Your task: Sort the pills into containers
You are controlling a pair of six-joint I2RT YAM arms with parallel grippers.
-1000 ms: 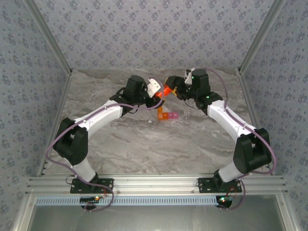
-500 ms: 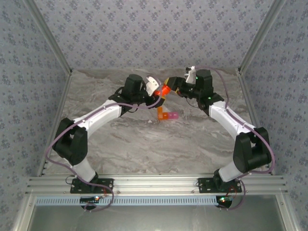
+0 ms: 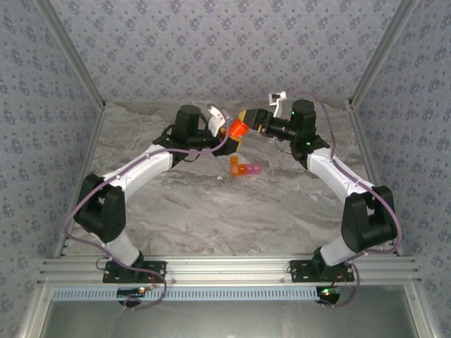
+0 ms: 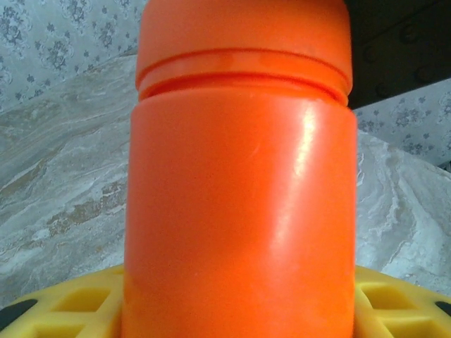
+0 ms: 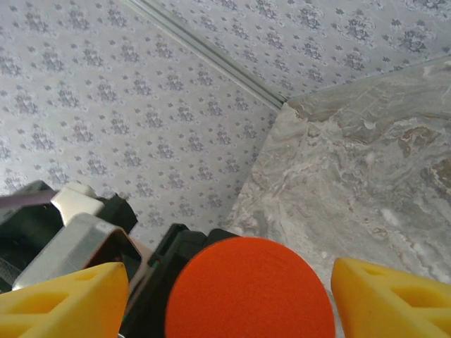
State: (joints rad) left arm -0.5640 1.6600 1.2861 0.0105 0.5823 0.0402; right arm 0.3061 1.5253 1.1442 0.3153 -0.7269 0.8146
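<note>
**Orange round bottle** (image 3: pixel 237 129): opaque, glossy, raised above the table. A groove separates its cap (image 4: pixel 243 35) from the body, and the cap's flat end (image 5: pixel 250 289) looks matte.
**Table** (image 3: pixel 211 204): grey-and-cream marbled surface.
**Walls** (image 3: pixel 225 49): pale wallpaper with a small repeating floral motif, enclosing three sides.
**Aluminium posts** (image 3: pixel 73 53): slanting up from the rear corners.
**Ribbed aluminium rail** (image 3: pixel 225 267): spanning the near edge.
</note>
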